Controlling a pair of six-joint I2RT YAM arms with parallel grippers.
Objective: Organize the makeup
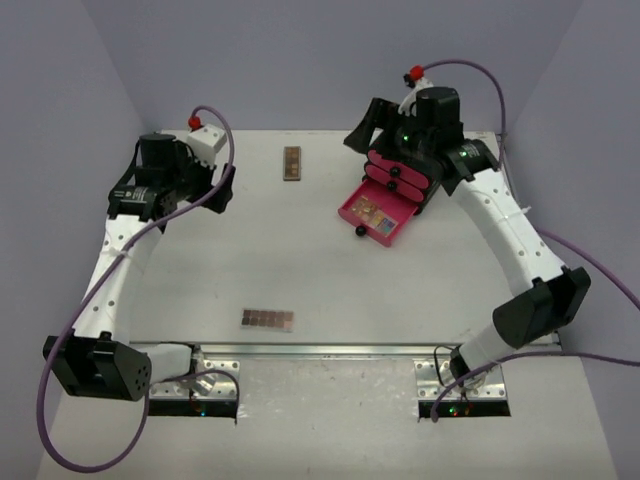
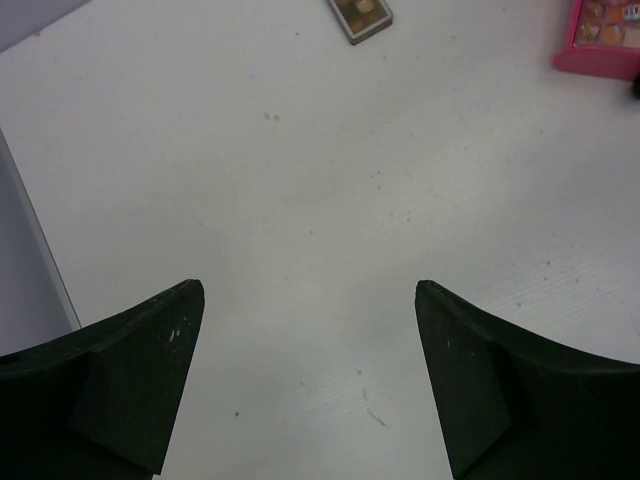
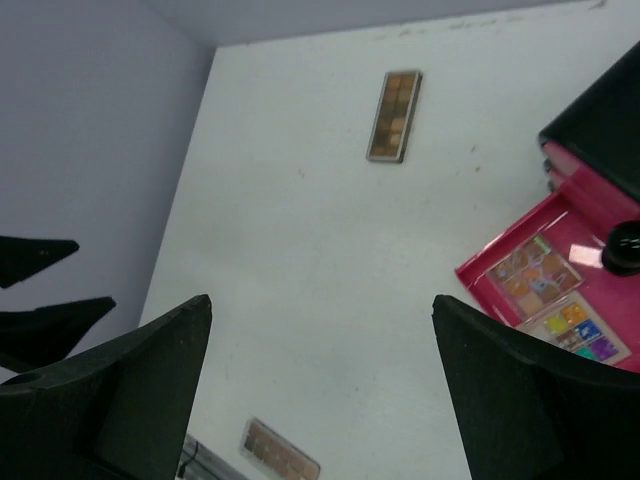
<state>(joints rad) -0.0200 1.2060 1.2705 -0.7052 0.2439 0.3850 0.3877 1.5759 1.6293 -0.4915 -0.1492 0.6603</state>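
A white tabletop (image 1: 300, 260) is scuffed and speckled, with pale lavender walls (image 1: 300, 60) on three sides and a metal rail (image 1: 330, 350) along its near edge. At the far right stands a black box (image 1: 392, 172) with pink drawers. Its lowest drawer (image 1: 400, 222) is pulled out, with a black knob (image 1: 360, 231) on its front.

From my end the white tabletop (image 1: 250, 250) looks matt and smooth, just lightly scuffed. The pink plastic drawer (image 3: 580, 225) has a glossy sheen. The black plastic fingers (image 2: 130, 390) on my left hand (image 2: 310, 295) are matt and dust-speckled. The silver metal rail (image 1: 330, 352) looks dull.
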